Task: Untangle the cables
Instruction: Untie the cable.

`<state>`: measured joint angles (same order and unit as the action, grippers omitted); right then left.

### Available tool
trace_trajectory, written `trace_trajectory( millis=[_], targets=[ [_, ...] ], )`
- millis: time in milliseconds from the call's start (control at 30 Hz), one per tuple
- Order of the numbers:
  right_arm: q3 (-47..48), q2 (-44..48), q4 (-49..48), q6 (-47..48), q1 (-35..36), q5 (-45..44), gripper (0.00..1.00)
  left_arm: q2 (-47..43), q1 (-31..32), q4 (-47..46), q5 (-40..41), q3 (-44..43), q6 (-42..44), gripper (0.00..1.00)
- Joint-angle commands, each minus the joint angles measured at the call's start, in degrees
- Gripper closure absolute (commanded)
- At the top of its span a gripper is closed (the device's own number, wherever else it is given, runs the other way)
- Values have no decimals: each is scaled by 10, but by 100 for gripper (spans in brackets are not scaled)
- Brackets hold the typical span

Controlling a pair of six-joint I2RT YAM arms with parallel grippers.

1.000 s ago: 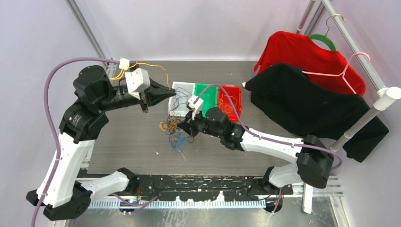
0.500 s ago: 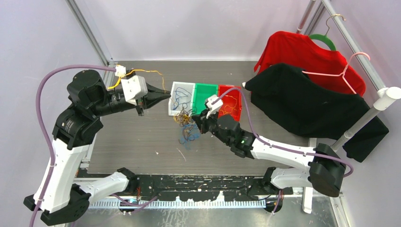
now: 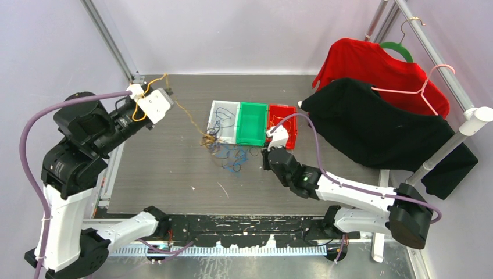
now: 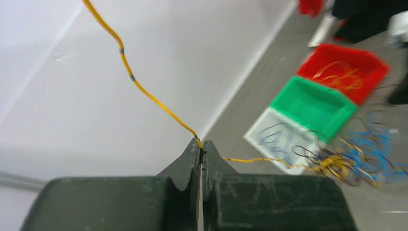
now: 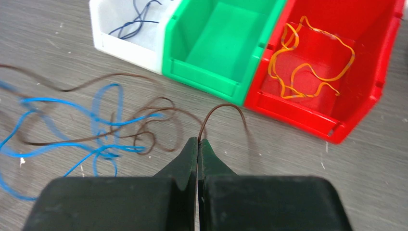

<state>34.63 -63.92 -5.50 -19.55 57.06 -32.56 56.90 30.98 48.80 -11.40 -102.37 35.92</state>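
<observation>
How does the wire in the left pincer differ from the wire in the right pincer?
The left pincer holds a yellow wire; the right pincer holds a dark brown wire. The yellow wire runs almost straight through the air to the tangle; the brown wire bends in a short arch low over the table, near blue wires. Both are thin, and each is pinched by a shut pincer.

Just beyond the right tool [image 5: 197, 141], a white bin [image 5: 125, 48], green bin [image 5: 207, 77] and red bin [image 5: 288, 110] stand touching on the table [image 3: 163, 168], with a black shirt [image 3: 372, 128] and red shirt [image 3: 372, 64] hanging well to its right.
</observation>
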Motion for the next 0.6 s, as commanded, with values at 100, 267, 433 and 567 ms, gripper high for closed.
trace_trajectory(
  millis=[100, 267, 433, 567],
  targets=[
    [14, 74, 138, -77, -19, -71, 99, -7, -1, -87, 178, -14, 74, 100],
    [15, 126, 201, -100, -45, -82, 99, -9, -1, -94, 175, -1, 59, 100],
    [43, 156, 261, -106, -84, -108, 99, -23, -1, -108, 224, 58, 107, 100],
    [89, 176, 306, -94, -150, -160, 99, -43, -2, -109, 243, 102, 124, 100]
  ],
)
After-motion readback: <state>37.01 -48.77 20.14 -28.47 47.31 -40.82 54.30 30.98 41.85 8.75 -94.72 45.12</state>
